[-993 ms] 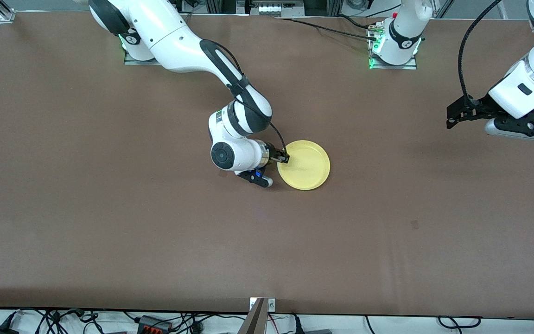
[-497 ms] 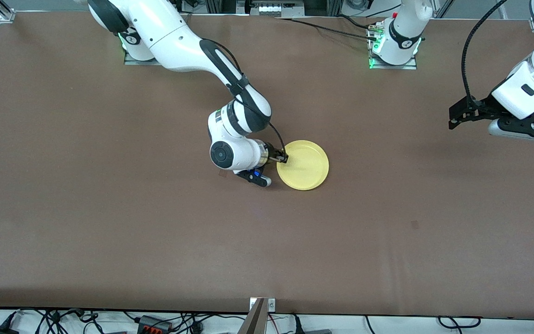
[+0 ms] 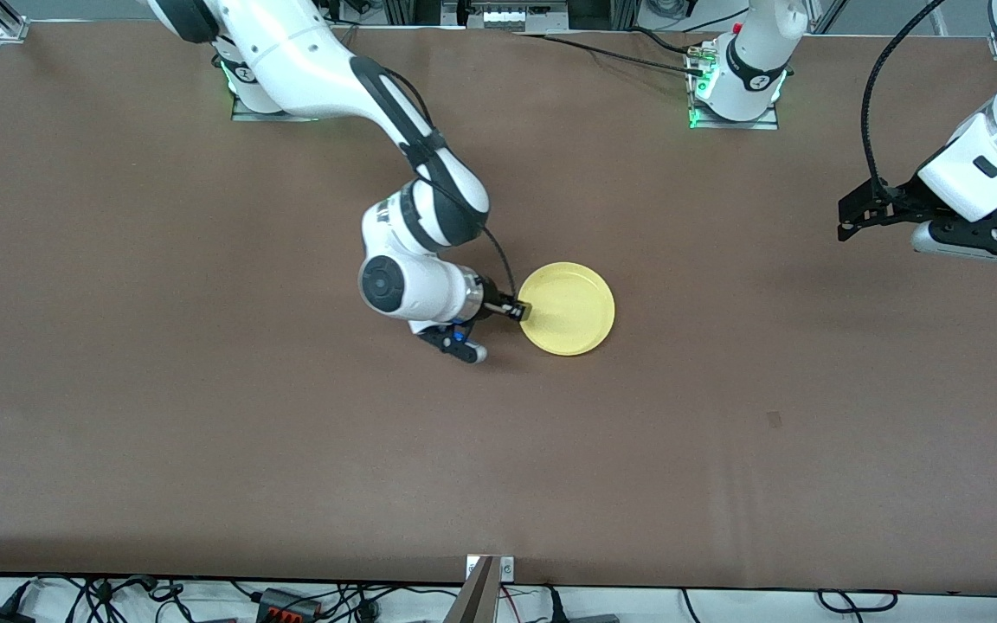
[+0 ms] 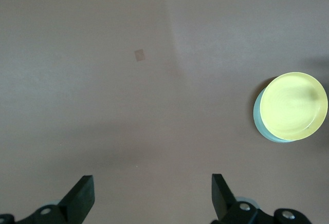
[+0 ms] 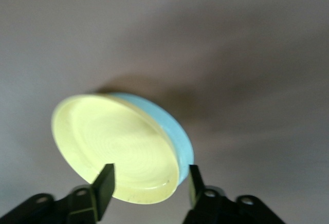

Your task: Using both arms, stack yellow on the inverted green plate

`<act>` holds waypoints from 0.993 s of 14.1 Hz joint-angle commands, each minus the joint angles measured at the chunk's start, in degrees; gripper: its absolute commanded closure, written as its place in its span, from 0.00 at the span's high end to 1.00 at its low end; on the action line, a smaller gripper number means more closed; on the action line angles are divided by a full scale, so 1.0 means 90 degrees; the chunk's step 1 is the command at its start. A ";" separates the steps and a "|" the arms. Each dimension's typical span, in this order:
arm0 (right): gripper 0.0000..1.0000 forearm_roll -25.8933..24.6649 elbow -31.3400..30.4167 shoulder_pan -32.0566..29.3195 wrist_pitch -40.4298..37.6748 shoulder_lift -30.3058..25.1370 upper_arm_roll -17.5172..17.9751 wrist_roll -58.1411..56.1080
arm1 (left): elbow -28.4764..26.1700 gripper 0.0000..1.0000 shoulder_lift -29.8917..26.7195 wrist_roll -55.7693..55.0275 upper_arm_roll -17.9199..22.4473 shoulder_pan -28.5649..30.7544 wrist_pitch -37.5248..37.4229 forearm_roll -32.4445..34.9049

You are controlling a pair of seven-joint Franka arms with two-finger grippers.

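Note:
The pale yellow plate lies in the middle of the table on the upturned mint-green plate, whose rim shows under it in the right wrist view and the left wrist view. My right gripper is low at the stack's edge toward the right arm's end of the table. It is open, and its fingers stand either side of the yellow plate's rim without gripping. My left gripper is open and empty, up over bare table at the left arm's end.
The brown table top has a small dark mark nearer the front camera, also seen in the left wrist view. The arm bases stand along the edge farthest from the front camera.
My right arm's wrist has drawn back from the plate toward its own end of the table, and the gripper now sits at the rim. The yellow plate stayed. The left arm shifted slightly, then held.

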 commanded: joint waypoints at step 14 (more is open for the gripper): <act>1.00 -0.2037 0.0279 -0.1187 -0.2805 -0.1535 -0.2882 -0.4031 | -0.0029 1.00 -0.0123 0.0114 -0.0016 0.0004 -0.0037 -0.0027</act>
